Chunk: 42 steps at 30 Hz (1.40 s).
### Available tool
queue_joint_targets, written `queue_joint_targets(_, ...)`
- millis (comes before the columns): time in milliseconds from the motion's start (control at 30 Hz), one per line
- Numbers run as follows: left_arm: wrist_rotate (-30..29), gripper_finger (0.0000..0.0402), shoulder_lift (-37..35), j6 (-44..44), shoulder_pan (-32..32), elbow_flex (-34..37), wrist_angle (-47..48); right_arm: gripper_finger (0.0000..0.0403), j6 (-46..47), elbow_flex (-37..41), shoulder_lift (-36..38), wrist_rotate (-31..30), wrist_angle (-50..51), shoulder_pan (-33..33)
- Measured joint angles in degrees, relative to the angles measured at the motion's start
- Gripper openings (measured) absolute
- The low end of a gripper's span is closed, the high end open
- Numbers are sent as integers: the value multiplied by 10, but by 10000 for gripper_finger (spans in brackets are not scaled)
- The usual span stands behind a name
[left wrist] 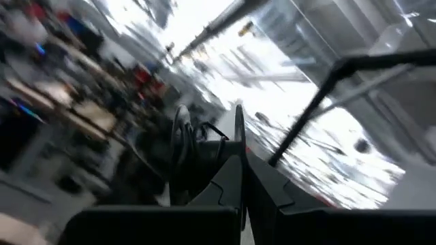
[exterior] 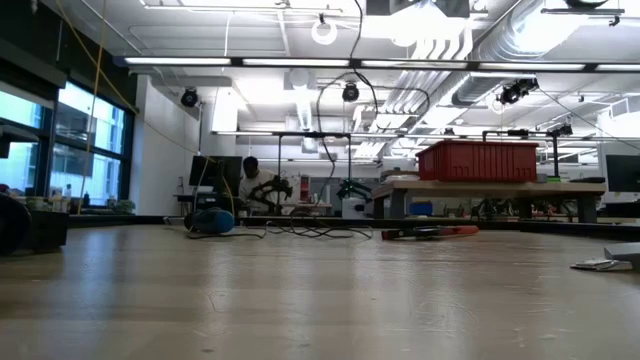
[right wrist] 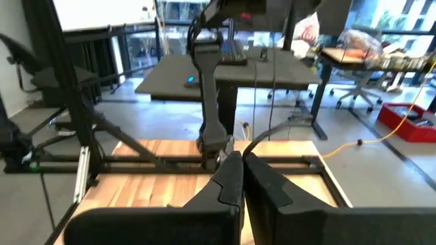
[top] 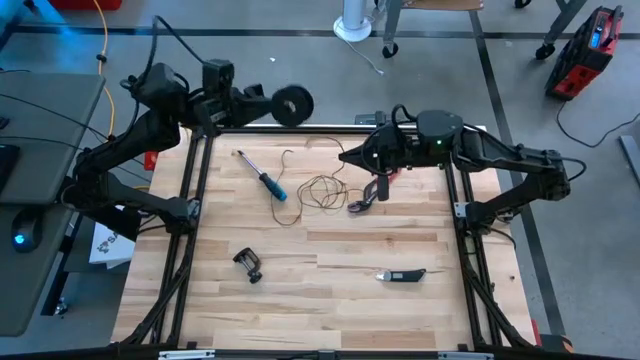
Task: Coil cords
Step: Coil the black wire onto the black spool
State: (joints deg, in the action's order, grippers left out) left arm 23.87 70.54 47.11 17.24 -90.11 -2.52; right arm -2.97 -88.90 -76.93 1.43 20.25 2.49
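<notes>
Left end effector (left wrist: pixel 240 146) blurred beyond reel (top: pixel 292 104)

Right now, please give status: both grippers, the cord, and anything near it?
Left gripper shut, at the table's far edge, holding the reel. Right gripper shut, empty, above the far side. Cord loose on the table, uncoiled. Screwdriver and pliers beside it.

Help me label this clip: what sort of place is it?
Probably a robotics lab or workshop: exposed ceiling ducts, a red bin on a workbench, office desks beyond the wooden table.
</notes>
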Motion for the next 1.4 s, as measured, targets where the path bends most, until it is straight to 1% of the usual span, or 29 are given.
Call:
queue_joint_targets(67,14,0,3,7,-9,0,17,0,0,0,0,-1,-14,0)
queue_joint_targets(233,-7,0,4,-39,-16,0,82,0,-6,0,2,-1,-23,0)
queue_joint_targets(367,-14,0,1,-42,-4,0,66,0,9,0,6,4,-3,0)
queue_joint_targets(500,-11,0,-12,-65,18,0,56,0,42,0,6,36,11,-7)
queue_joint_targets(567,-17,0,-19,-79,35,0,56,0,55,0,5,42,14,-16)
queue_joint_targets(667,-21,0,-27,-98,59,0,52,5,55,0,2,22,58,-27)
queue_joint_targets(733,-17,0,-31,-99,71,0,51,21,56,0,-2,12,109,-29)
queue_joint_targets(800,0,0,-31,-102,81,0,51,50,56,0,-11,7,148,-29)
queue_joint_targets(900,14,0,-31,-104,84,0,54,108,55,0,-30,2,180,-29)
queue_joint_targets(1000,16,0,-31,-127,85,0,60,168,26,1,-58,-39,178,-31)
queue_joint_targets(1067,16,0,-31,-143,85,0,63,199,14,1,-75,-94,140,-31)
queue_joint_targets(1100,16,0,-31,-151,84,0,64,210,15,1,-83,-114,105,-28)
queue_joint_targets(1133,16,0,-31,-164,82,0,64,218,15,1,-91,-121,62,-21)
queue_joint_targets(1200,15,0,-31,-195,71,0,73,224,17,1,-109,-119,-44,-7)
queue_joint_targets(1267,13,0,-30,-215,59,0,81,222,24,0,-125,-116,-126,8)
queue_joint_targets(1333,12,0,-28,-228,50,0,88,215,28,0,-136,-107,-184,21)
queue_joint_targets(1400,11,0,-25,-236,42,0,92,207,28,0,-143,-85,-221,31)
